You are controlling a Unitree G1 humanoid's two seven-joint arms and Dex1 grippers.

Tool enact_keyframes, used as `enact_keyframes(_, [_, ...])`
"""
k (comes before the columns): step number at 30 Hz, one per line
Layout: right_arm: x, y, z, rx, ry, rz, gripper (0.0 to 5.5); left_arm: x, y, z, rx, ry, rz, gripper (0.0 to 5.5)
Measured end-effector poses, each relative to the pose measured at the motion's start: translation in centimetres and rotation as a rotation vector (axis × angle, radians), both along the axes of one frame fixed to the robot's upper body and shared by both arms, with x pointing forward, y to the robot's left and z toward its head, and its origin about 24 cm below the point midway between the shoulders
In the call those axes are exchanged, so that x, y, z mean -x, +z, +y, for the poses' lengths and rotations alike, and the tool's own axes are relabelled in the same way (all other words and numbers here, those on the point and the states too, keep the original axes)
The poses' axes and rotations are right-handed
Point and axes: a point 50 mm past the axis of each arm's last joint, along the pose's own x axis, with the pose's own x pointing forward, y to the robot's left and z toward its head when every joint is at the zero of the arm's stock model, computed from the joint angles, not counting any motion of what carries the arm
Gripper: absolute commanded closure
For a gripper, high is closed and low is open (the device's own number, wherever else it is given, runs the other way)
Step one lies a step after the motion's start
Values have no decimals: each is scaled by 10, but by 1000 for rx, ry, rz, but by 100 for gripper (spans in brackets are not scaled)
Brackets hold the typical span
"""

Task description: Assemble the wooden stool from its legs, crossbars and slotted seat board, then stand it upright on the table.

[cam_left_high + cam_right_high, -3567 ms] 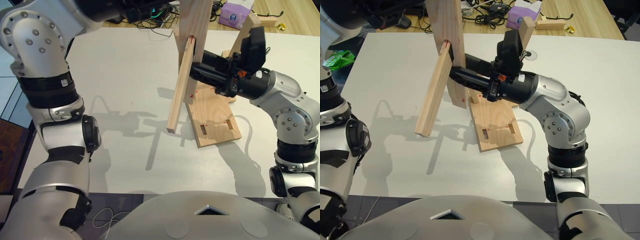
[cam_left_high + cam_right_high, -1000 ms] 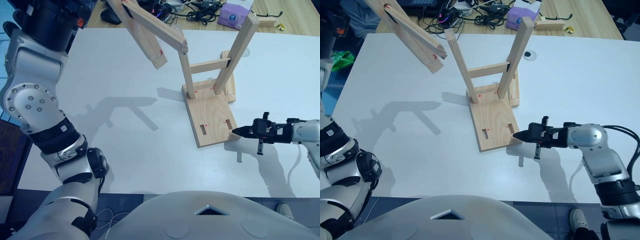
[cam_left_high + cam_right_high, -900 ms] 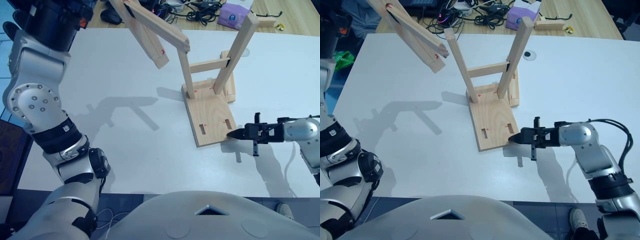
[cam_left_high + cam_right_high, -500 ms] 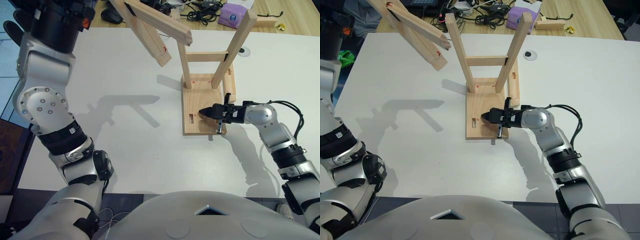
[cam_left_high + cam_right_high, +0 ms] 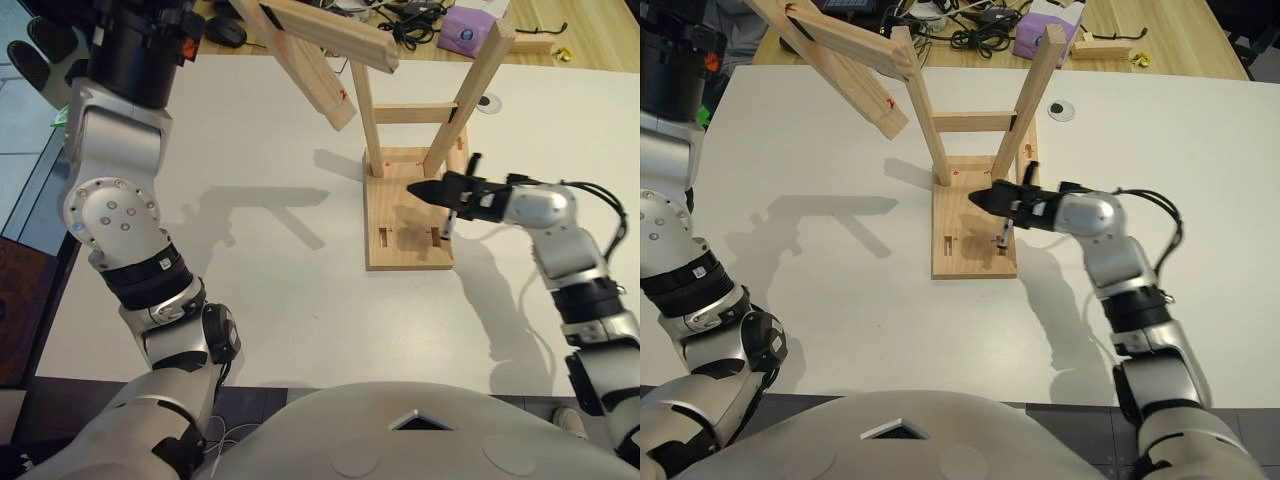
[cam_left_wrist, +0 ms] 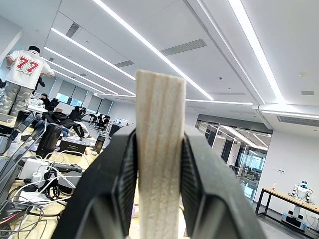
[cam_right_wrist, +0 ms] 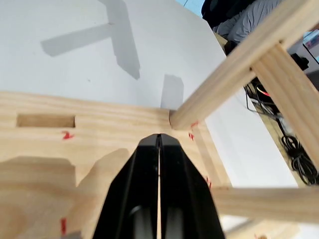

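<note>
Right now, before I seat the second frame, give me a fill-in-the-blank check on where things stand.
1. The left gripper is ____ on the spare frame, held above the table.
2. The board lies flat with ____ legs standing in it.
3. The right gripper, holding nothing, hovers over the ____.
4. The two near slots are ____.

Missing words: shut; two; board; empty.
</note>
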Motion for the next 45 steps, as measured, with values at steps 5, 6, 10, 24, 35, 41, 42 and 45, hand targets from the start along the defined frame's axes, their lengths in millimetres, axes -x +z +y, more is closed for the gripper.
enact_keyframes(5, [26, 22, -52, 30, -62, 102, 550, 4, -2, 2, 11, 9, 6, 448])
enact_keyframes(6, [34, 23, -54, -4, -49, 148, 550, 4, -2, 2, 11, 13, 10, 448])
enact_keyframes(10, [55, 16, -62, 64, 8, 287, 550, 6, -1, 3, 18, 21, 10, 448])
enact_keyframes(24, [75, -20, -53, 208, 93, 385, 550, 5, 0, 8, 25, 26, 23, 448])
enact_keyframes(35, [17, -38, 22, 195, 180, 97, 550, 2, 0, 8, 32, 35, 33, 448])
enact_keyframes(41, [9, -28, 42, 93, 194, 43, 550, 1, 0, 9, 51, 48, 32, 448])
enact_keyframes(42, [8, -25, 39, 74, 177, 42, 550, 1, 0, 9, 51, 52, 29, 448])
enact_keyframes(45, [10, -12, 25, 12, 140, 47, 550, 2, -3, 11, 20, 81, 34, 448])
